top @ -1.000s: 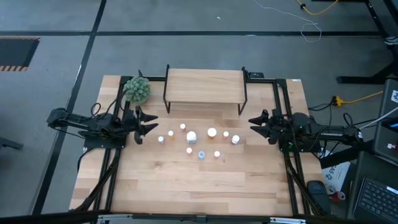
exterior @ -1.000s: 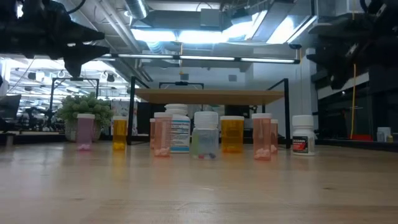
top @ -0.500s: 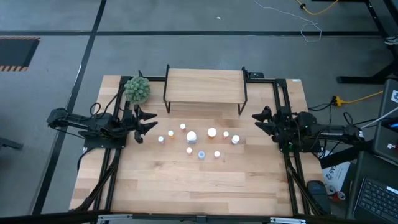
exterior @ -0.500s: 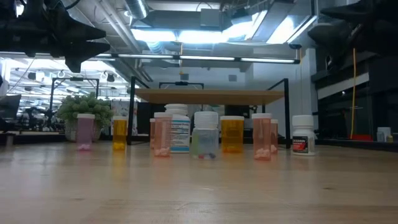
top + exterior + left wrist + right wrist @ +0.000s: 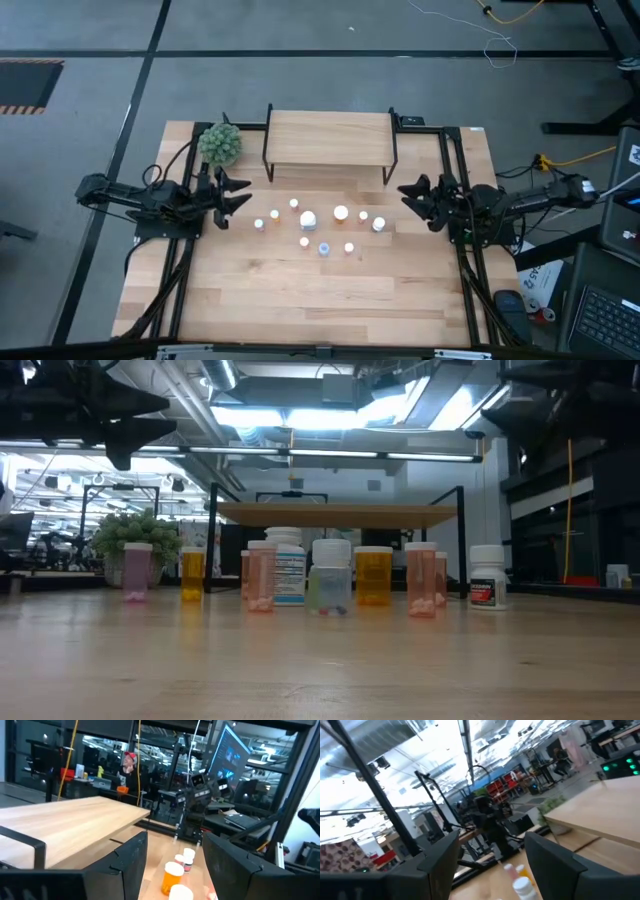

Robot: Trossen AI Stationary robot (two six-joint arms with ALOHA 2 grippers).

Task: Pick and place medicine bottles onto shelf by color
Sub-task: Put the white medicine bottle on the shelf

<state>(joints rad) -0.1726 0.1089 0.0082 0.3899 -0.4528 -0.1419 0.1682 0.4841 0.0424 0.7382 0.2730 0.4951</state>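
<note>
From above, the medicine bottles (image 5: pixel 310 222) stand in a loose cluster before the shelf (image 5: pixel 329 138), whose long side runs left-right. The left gripper (image 5: pixel 238 194) and right gripper (image 5: pixel 410 196) flank them, fingers spread, holding nothing. At table height, each bottle (image 5: pixel 330 576) stands upright, cap up.

The medicine bottles (image 5: pixel 318 227) are clustered on the table (image 5: pixel 300 295), between the two sets of fingers and apart from both. The shelf (image 5: pixel 329 138) is set behind the bottles. A plant ball (image 5: pixel 220 144) is placed beside the shelf's left end, just behind the left gripper (image 5: pixel 238 195). The right gripper (image 5: pixel 412 201) is held opposite, fingers spread.
</note>
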